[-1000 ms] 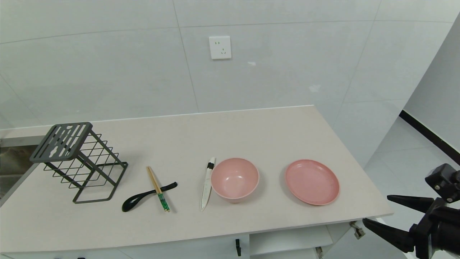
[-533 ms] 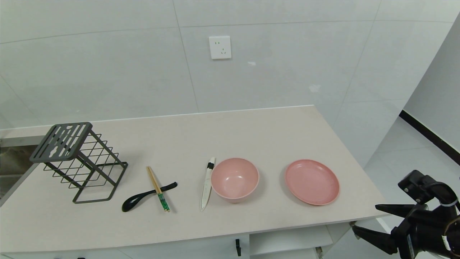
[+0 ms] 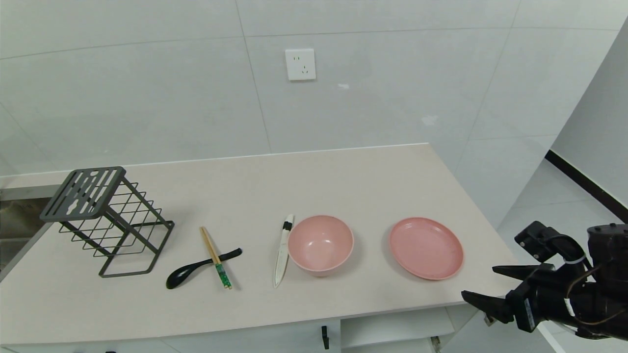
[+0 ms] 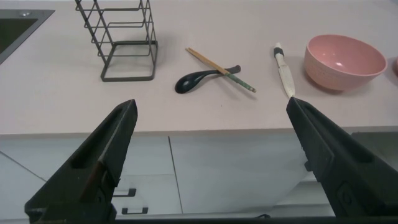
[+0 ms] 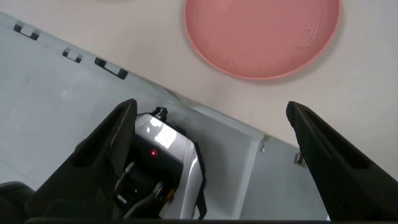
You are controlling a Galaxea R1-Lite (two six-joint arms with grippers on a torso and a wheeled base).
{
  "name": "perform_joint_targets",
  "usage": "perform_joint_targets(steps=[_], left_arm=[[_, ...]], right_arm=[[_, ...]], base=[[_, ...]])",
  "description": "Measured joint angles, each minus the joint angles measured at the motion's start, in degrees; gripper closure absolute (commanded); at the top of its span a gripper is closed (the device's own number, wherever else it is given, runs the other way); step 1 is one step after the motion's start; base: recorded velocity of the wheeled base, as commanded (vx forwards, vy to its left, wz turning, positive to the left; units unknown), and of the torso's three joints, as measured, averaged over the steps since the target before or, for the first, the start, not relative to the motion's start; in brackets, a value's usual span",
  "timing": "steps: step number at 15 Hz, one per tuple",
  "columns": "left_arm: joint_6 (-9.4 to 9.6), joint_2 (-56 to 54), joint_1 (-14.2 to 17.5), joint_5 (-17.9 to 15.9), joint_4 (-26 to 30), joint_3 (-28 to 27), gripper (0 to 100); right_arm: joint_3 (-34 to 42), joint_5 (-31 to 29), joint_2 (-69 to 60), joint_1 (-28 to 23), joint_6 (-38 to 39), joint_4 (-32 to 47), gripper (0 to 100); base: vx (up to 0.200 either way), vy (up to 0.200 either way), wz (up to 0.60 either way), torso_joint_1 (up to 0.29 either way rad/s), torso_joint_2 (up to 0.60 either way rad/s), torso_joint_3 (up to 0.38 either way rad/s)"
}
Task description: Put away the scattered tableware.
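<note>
On the beige counter lie a pink plate at the right, a pink bowl, a white knife against the bowl's left side, wooden chopsticks crossing a black spoon, and a dark wire rack at the left. My right gripper is open, off the counter's front right corner, near the plate. My left gripper is open, in front of and above the counter's front edge.
A sink sits left of the rack. White cabinet fronts and an open compartment run under the counter. A wall socket is on the tiled wall behind. Floor lies to the right of the counter.
My right gripper has moved left toward the counter's front right corner, staying open. The tableware has not moved.
</note>
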Motion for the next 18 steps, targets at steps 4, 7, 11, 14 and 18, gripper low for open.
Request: perform_joint_targets(steps=[4,7,11,14,18], left_arm=[[-0.06,0.02,0.0,0.04,0.0,0.0,0],[-0.02,0.05,0.0,0.0,0.0,0.0,0],[-0.06,0.07,0.0,0.02,0.0,0.0,0],[0.57,0.07,0.0,-0.07,0.0,0.0,0],[0.71,0.07,-0.04,-0.07,0.0,0.0,0]], right_arm=[[-4.16,-0.02,5.66,-1.1,0.04,-2.01,0],[-7.42,-0.05,9.57,-2.86,0.04,-2.65,0],[-12.5,-0.02,14.31,-4.5,-0.02,-2.65,0],[-17.18,-0.07,18.18,-5.07,-0.73,-2.71,0],[-19.08,-0.11,22.16,-6.25,-1.3,-5.47,0]], base=[[0.0,0.0,0.0,0.0,0.0,0.0],[0.0,0.0,0.0,0.0,0.0,0.0],[0.0,0.0,0.0,0.0,0.0,0.0],[0.0,0.0,0.0,0.0,0.0,0.0],[0.0,0.0,0.0,0.0,0.0,0.0]])
